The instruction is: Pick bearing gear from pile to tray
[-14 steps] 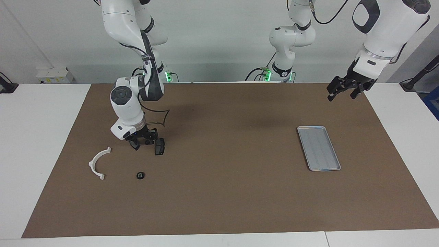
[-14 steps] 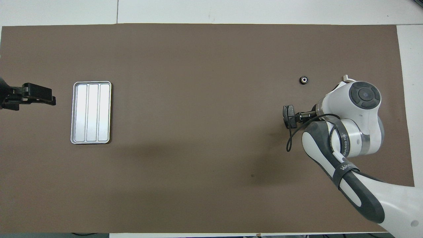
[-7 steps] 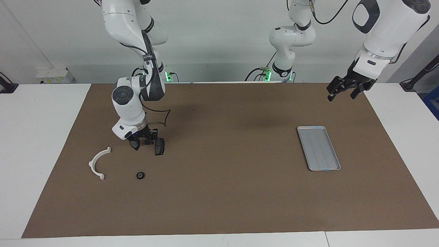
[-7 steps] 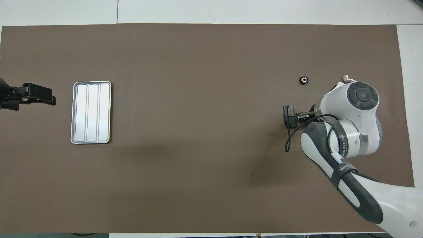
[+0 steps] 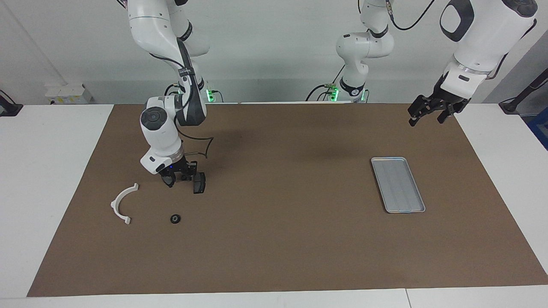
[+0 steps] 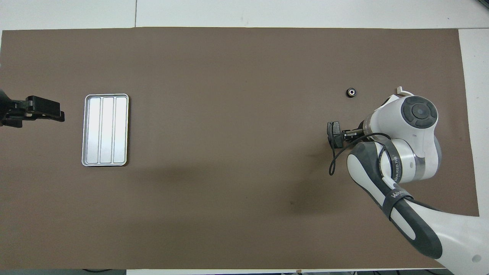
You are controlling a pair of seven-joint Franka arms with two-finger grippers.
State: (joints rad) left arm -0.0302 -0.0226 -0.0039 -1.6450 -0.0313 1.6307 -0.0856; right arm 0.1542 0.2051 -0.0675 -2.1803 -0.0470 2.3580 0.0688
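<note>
The right tool (image 5: 182,179) hangs low over the brown mat (image 5: 274,239) at the right arm's end of the table, against a dark brake pad (image 5: 199,183). Whether it grips the pad I cannot tell. That looks like clearing the pile, not taking the wanted part.

The left tool (image 5: 428,117) waits high and spread wide at the left arm's end. The tray (image 5: 379,186) lies there bare, ready to receive.

The white half-ring (image 5: 114,202) lies flat. Just beside it, farther from the robots than the pad, sits the small black bearing (image 5: 174,219), untouched.

Against a second ago, the right arm has hardly moved and the pad sits no higher. Tray, half-ring and bearing have not moved.
</note>
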